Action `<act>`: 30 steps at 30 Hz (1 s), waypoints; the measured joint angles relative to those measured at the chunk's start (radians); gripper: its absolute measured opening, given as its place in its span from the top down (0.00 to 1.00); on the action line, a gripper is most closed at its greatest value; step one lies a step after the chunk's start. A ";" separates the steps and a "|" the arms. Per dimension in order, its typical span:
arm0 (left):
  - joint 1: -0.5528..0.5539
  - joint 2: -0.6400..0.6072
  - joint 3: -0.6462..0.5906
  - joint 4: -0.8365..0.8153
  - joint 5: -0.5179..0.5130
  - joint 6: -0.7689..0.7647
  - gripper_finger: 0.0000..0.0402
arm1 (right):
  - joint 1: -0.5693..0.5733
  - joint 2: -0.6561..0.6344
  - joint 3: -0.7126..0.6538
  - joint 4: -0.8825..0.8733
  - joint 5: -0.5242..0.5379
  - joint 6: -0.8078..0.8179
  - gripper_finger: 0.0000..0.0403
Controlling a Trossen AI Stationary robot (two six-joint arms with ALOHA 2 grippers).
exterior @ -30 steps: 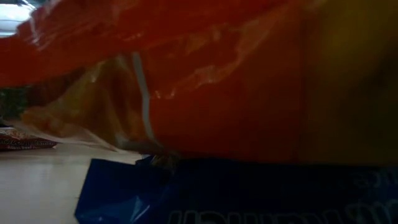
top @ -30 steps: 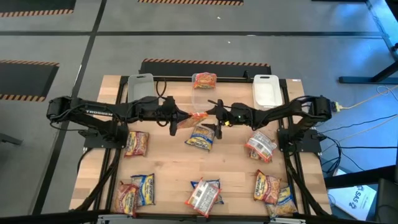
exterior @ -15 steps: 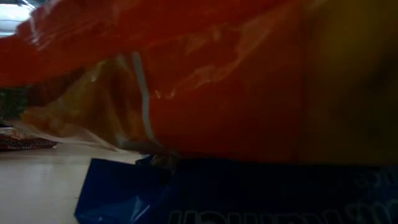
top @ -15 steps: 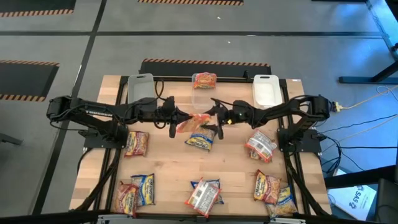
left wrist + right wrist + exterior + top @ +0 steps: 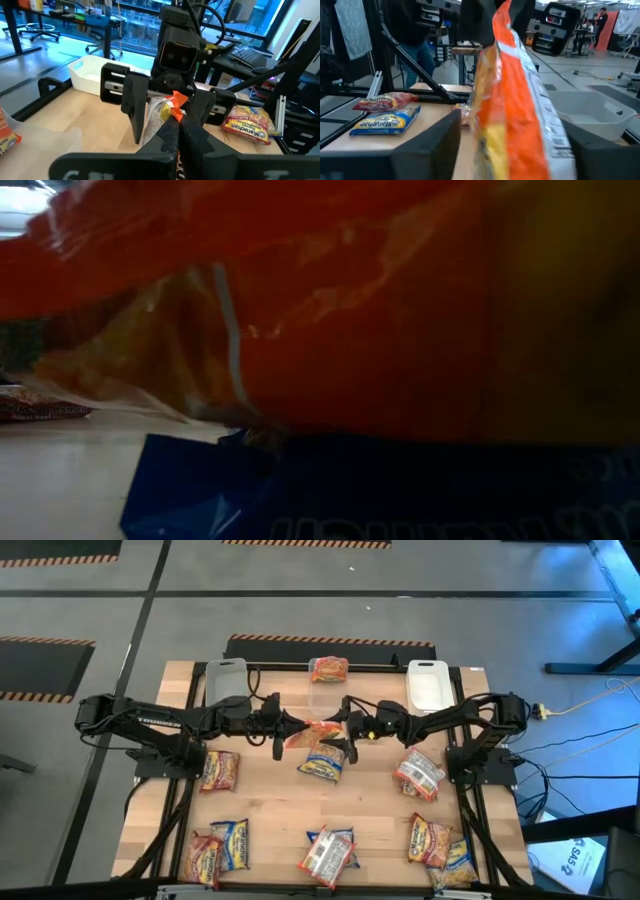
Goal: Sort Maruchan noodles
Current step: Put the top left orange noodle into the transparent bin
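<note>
An orange Maruchan noodle packet (image 5: 315,733) hangs over the middle of the table, and my left gripper (image 5: 292,732) is shut on it. My right gripper (image 5: 345,735) faces it from the table's right and is open. Its two fingers (image 5: 430,145) stand on either side of the packet (image 5: 510,100) without touching it. A blue-yellow packet (image 5: 322,765) lies flat on the table just below. In the low view an orange packet (image 5: 330,310) and a blue one (image 5: 400,490) lie close to the camera and block nearly everything. My left gripper pinches the orange packet between its two fingers at an end edge (image 5: 176,101), coming level from the table's left. The packet is clear of the table, turned on edge, and reaches toward the right gripper.
At the far edge stand a clear bin (image 5: 226,680), a middle clear bin (image 5: 320,698) with an orange packet (image 5: 328,669), and a white bin (image 5: 428,686). Several more packets lie along the near edge (image 5: 325,855), at the left (image 5: 220,770) and at the right (image 5: 420,775).
The orange packet has stayed in my left gripper's hold, swinging a little toward the table's left and back. My right gripper has tipped its fingers up toward level and now stands around the packet.
</note>
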 joint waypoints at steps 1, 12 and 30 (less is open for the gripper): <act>0.000 0.000 0.000 0.000 -0.002 0.000 1.00 | 0.000 0.000 0.000 -0.008 0.000 -0.004 0.49; 0.000 0.000 0.000 -0.002 -0.016 0.019 1.00 | 0.000 0.000 0.000 -0.041 0.007 -0.034 0.79; 0.054 -0.236 0.001 -0.506 -0.101 0.053 1.00 | -0.050 -0.226 0.140 -0.584 0.182 -0.208 0.78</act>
